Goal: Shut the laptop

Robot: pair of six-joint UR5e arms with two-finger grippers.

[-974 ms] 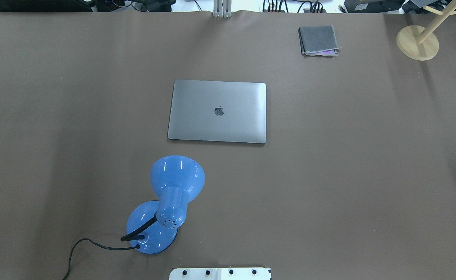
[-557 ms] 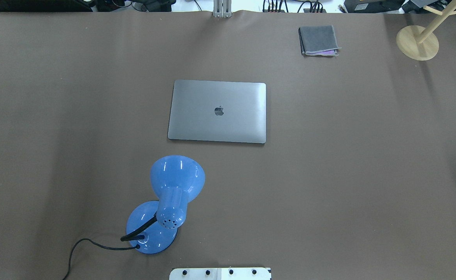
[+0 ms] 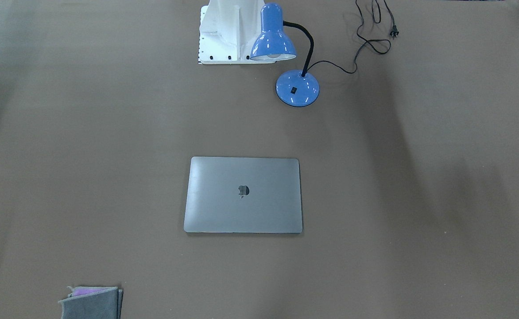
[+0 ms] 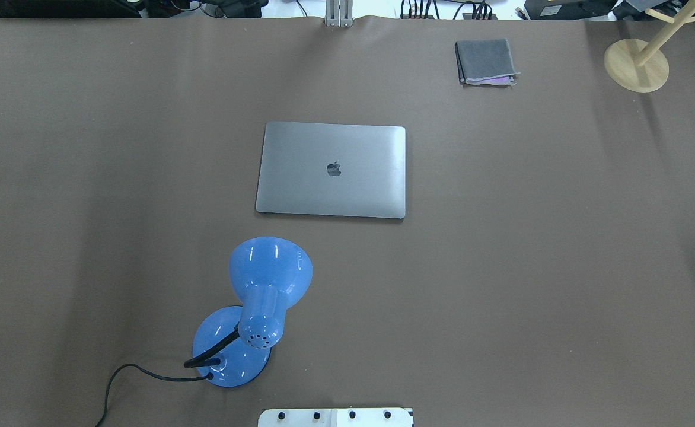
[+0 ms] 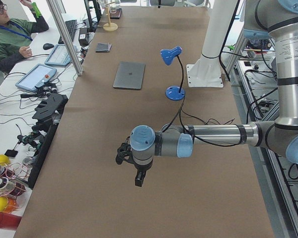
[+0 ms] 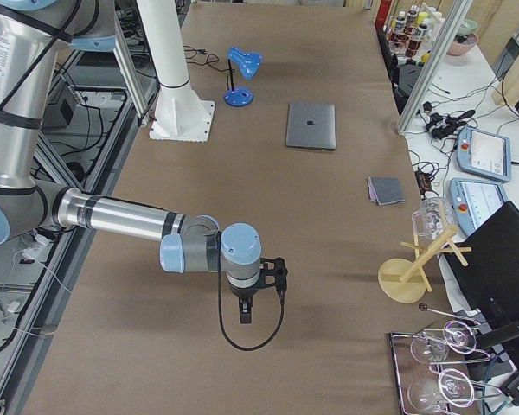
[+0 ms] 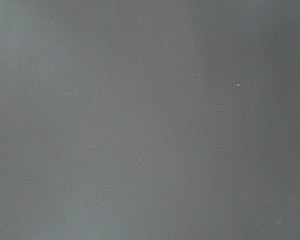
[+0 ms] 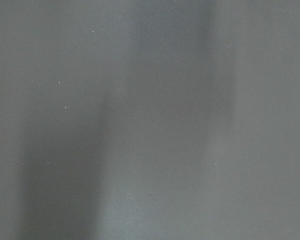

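Note:
The space-grey laptop (image 4: 331, 170) lies flat in the middle of the brown table with its lid down and the dark apple logo up. It also shows in the front-facing view (image 3: 243, 194), the left view (image 5: 129, 75) and the right view (image 6: 311, 125). My left gripper (image 5: 138, 179) hangs over the table's left end, far from the laptop. My right gripper (image 6: 245, 312) hangs over the right end, also far from it. Both show only in the side views, so I cannot tell if they are open or shut. The wrist views show only bare table.
A blue desk lamp (image 4: 258, 302) with a black cord stands near the robot's base (image 4: 335, 417). A folded grey cloth (image 4: 485, 61) lies at the far right. A wooden stand (image 4: 636, 64) is at the far right corner. An operator (image 5: 10, 34) sits beside the table.

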